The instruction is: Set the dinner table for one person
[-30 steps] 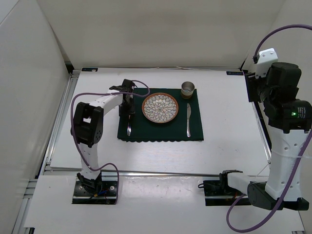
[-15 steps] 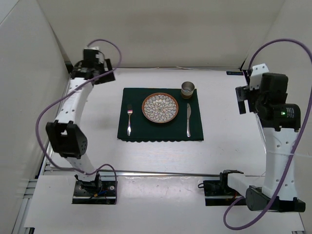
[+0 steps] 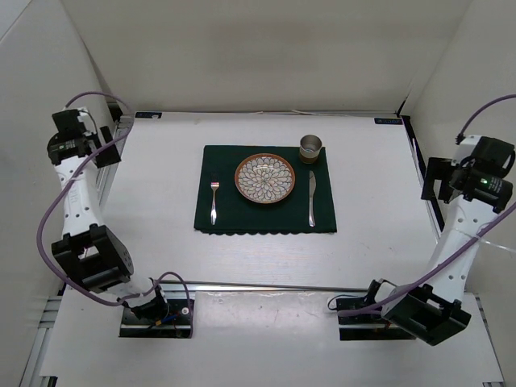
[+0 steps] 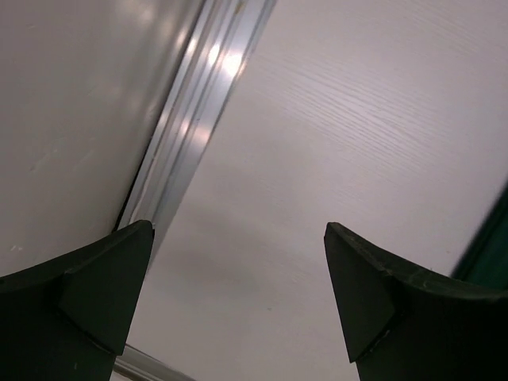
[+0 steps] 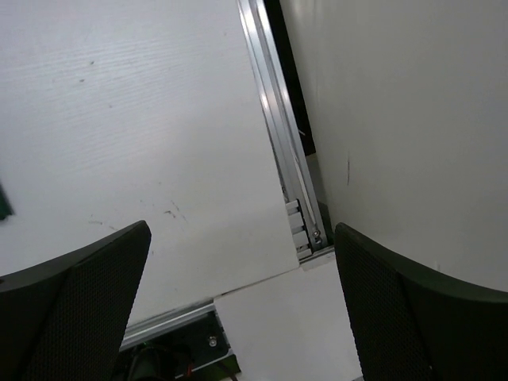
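The dinner table carries a dark green placemat at its middle. On the mat lie a patterned plate, a fork to its left, a knife to its right and a small metal cup at the back right corner. My left gripper hangs open and empty over the table's left edge, far from the mat. In the left wrist view its gripper frames bare tabletop. My right gripper is open and empty over the right edge. The right wrist view's gripper holds nothing.
Aluminium rails run along the table's left side and along the right side. White walls enclose the back and both sides. The arm bases sit on the near strip, with purple cables looping from both arms.
The left arm has left the fork on the mat, risen and swung out to the left edge. The right arm has swung out and down to the right edge. Both jaws have opened wide.
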